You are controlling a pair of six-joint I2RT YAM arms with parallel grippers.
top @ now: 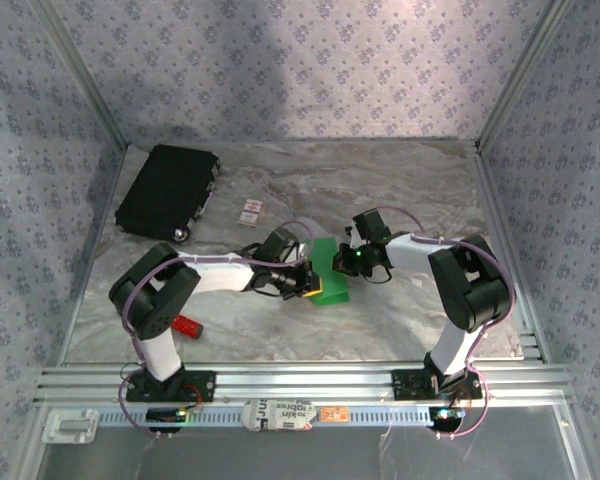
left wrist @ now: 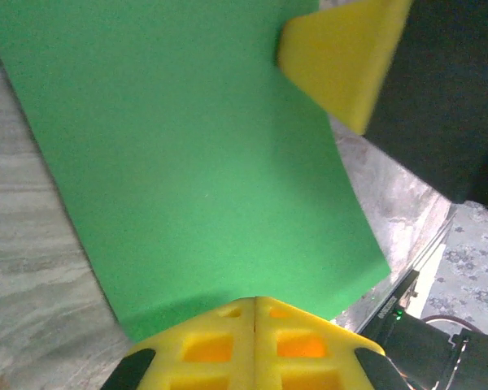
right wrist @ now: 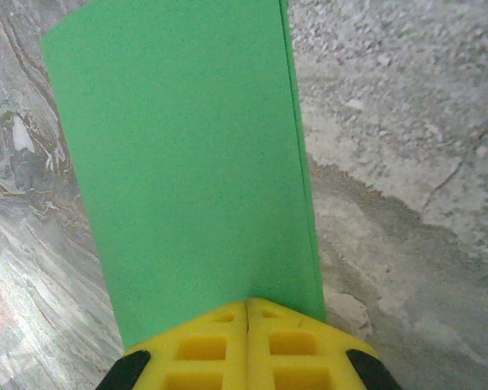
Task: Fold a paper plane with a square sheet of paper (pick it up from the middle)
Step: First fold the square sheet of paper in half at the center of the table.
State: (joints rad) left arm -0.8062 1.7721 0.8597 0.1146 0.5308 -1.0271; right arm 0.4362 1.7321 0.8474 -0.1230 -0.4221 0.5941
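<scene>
Marble-patterned table [top: 400, 320] inside a wallpapered booth: two robot arms meet at its middle over a green sheet of paper [top: 329, 272] between them. Whether the sheet's lower edge touches the surface cannot be told. The left gripper [top: 305, 280] has its yellow jaws closed on one edge of the sheet. The right gripper [top: 352, 262], facing it, pinches the opposite edge, jaws likewise tight on the paper. Seen from the right wrist, the sheet shows two layers along one side, so it appears doubled over on itself. By that look, the job stands at an early fold, with no pointed plane shape formed yet. The next move likely calls for lining up the layered edges and pressing the crease sharp without letting the thin sheet slip or buckle. A black case [top: 167, 190], a small white card [top: 250, 210] and a red tool [top: 185, 325] lie well apart from the work.
</scene>
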